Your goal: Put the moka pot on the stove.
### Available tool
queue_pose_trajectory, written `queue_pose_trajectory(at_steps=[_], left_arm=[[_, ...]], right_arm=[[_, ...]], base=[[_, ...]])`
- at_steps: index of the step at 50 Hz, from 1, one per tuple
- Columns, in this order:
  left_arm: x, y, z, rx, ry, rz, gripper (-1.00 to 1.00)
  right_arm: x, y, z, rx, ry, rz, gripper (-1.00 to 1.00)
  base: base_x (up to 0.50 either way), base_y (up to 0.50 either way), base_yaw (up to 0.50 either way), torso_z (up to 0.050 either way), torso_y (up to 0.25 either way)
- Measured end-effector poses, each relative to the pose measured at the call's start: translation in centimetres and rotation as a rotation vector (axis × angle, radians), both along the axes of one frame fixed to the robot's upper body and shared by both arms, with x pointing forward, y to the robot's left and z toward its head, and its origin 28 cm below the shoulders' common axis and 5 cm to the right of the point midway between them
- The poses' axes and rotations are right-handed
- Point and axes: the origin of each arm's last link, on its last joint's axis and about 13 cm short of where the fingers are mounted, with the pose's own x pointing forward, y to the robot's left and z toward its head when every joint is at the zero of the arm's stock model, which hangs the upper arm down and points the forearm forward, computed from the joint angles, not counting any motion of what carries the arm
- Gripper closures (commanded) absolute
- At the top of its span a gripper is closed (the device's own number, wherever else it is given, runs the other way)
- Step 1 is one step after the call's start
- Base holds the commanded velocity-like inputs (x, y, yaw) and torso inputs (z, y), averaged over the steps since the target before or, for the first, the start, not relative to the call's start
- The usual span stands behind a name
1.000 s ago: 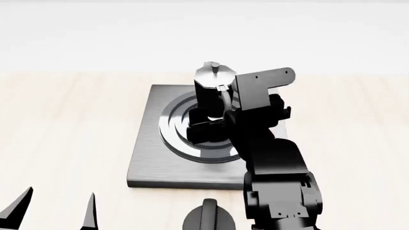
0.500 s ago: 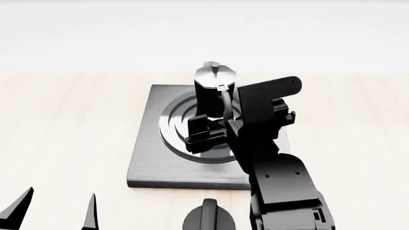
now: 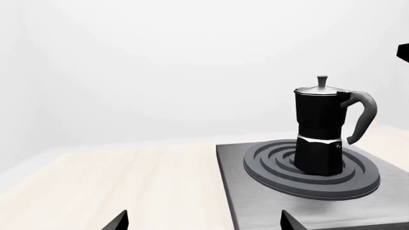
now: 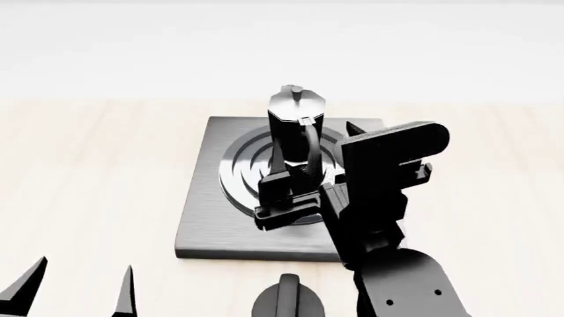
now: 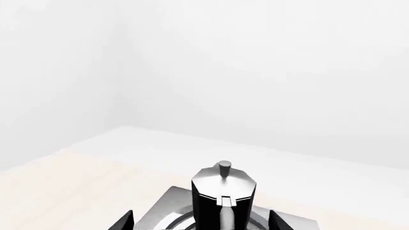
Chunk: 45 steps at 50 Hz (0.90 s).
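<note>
A: Where is the black faceted moka pot with silver lid (image 4: 295, 129)?

B: It stands upright on the dark ringed burner of the flat grey metal stove (image 4: 205, 218), on the pale wooden desk (image 4: 88, 172).

A: And the grippers?

B: The right gripper (image 4: 286, 197) is wide, holding nothing, near side of the pot. The left gripper (image 4: 75, 290) is also wide, near left.
</note>
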Motion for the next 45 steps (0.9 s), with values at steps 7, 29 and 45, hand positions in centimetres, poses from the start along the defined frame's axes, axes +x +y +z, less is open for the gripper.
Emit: queue_pose_trajectory(at_steps=[7, 29, 45], left_arm=[[0.1, 0.0, 0.0, -0.001, 0.001, -0.001, -1.00], [0.4, -0.2, -0.2, -0.005, 0.007, -0.003, -1.00], [0.2, -0.3, -0.3, -0.005, 0.005, -0.007, -1.00]], right_arm=[[-1.8, 0.0, 0.5, 0.008, -0.041, 0.009, -1.00], [-6.4, -0.2, 1.2, 0.047, -0.138, 0.016, -1.00], [-9.0, -0.4, 1.9, 0.057, -0.201, 0.017, -1.00]], base=[[0.00, 0.00, 0.00, 0.000, 0.000], [0.00, 0.00, 0.00, 0.000, 0.000], [0.00, 0.00, 0.00, 0.000, 0.000]])
